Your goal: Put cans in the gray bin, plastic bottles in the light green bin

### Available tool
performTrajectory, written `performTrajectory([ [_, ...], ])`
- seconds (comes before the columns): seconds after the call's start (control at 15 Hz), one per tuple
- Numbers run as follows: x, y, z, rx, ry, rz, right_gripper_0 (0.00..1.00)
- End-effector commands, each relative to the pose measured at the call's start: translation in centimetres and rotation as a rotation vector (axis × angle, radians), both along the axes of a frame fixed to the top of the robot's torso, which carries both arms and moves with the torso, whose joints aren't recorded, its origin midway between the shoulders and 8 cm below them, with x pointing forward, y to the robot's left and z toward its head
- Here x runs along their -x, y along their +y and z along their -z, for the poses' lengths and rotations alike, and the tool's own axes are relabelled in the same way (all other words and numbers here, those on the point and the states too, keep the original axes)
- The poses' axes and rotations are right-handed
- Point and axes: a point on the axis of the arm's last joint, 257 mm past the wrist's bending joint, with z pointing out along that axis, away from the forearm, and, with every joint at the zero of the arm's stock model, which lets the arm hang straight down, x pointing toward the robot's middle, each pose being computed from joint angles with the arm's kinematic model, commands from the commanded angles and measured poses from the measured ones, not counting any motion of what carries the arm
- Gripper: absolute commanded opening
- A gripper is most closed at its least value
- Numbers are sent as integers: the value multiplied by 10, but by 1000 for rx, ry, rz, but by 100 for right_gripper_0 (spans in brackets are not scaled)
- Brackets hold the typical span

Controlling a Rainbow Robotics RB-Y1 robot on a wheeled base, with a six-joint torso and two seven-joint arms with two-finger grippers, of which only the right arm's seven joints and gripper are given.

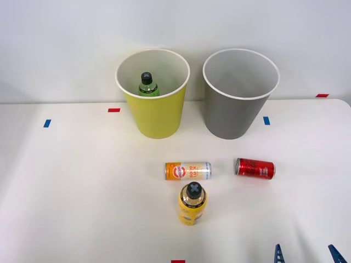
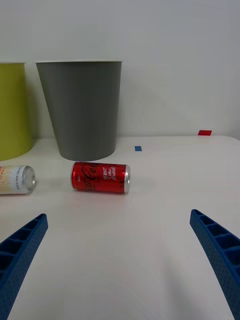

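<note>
Two cans lie on their sides on the white table [image 1: 66, 208]: the orange-and-silver can [image 1: 188, 171] near the middle and the red can [image 1: 255, 169] to its right, well apart from it. From the wrist, the red can [image 2: 100, 177] lies in front of the gray bin [image 2: 84, 107], with the end of the orange-and-silver can [image 2: 17, 179] beside it. The gray bin [image 1: 240, 96] stands upright at the back, next to the light green bin [image 1: 153, 98], which holds the green bottle [image 1: 147, 85] upright inside. The yellow bottle [image 1: 192, 204] stands just in front of the orange-and-silver can. The right tool [image 1: 311, 254] hangs low at the table's near right edge, its blue ribbed fingers [image 2: 217, 247] spread wide and holding nothing, short of the red can.
</note>
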Motion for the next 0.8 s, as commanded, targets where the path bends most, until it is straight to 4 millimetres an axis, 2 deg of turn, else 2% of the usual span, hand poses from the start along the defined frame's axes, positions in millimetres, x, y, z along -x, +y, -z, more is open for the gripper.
performTrajectory([
  [0.07,0,0,0,0,0,0,98],
  [0.8,0,0,0,0,0,0,98],
])
